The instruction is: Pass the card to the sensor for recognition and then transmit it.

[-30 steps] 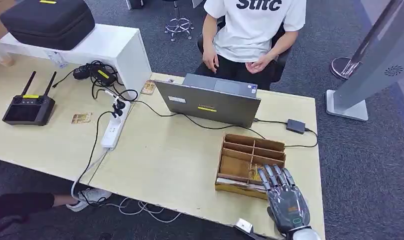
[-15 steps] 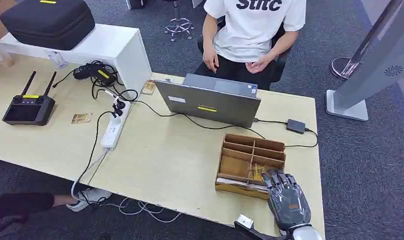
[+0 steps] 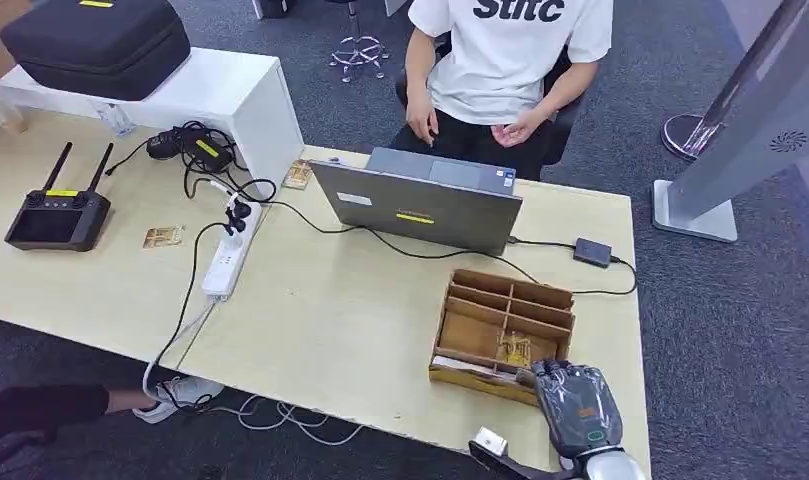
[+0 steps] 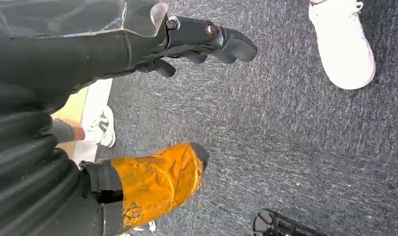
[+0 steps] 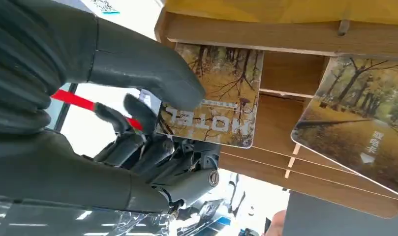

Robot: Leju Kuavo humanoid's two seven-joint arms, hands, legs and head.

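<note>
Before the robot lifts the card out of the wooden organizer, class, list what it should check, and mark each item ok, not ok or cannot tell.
1. Right hand pinches the hotel card with thumb and fingers: ok.
2. Card free of the wooden organizer: cannot tell.
3. Second card untouched by the hand: ok.
4. Sensor located: cannot tell.
5. Left hand hangs over the carpet, holding nothing: ok.
6. Laptop away from the hand: ok.
</note>
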